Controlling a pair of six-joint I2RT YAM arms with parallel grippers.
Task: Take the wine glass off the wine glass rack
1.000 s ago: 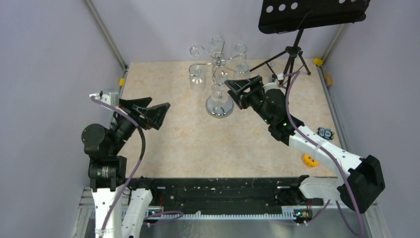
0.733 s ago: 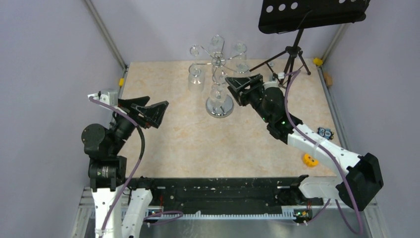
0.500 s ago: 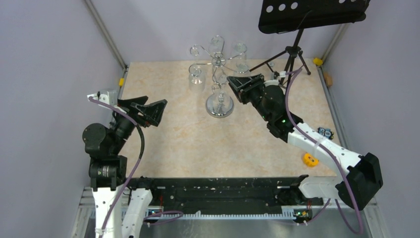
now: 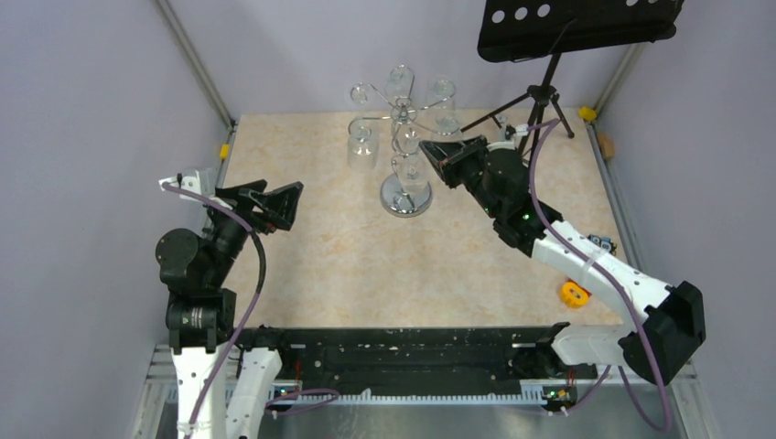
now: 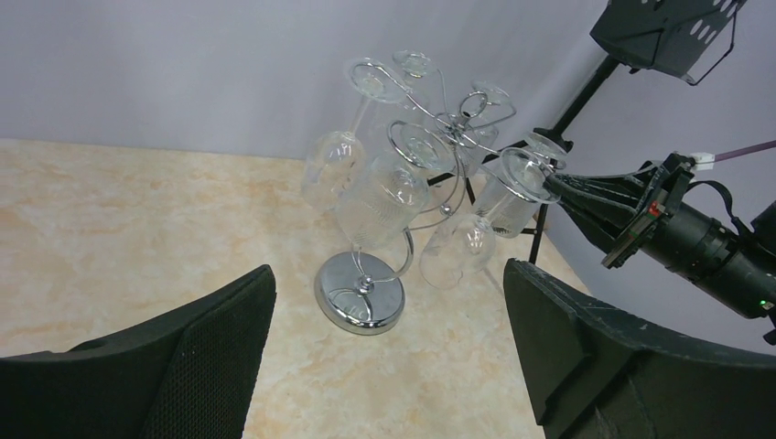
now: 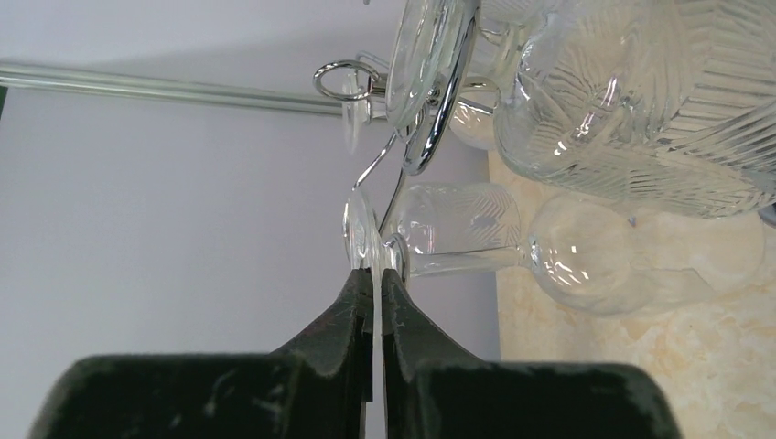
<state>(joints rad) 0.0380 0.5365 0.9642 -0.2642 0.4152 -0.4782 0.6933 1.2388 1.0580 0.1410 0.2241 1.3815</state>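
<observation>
Right jaws: clenched on the thin foot of one wine glass (image 6: 586, 265), which hangs bowl-down on the wine glass rack (image 5: 359, 294) directly ahead of them.
Left jaws: spread wide, empty, well apart from the rack.
Progress: grasp made; glass judged not yet unhooked.
Desk (image 4: 348, 265): beige, marbled.
Walls: lilac.
Black music stand (image 4: 576, 27): beyond the right jaws.
</observation>
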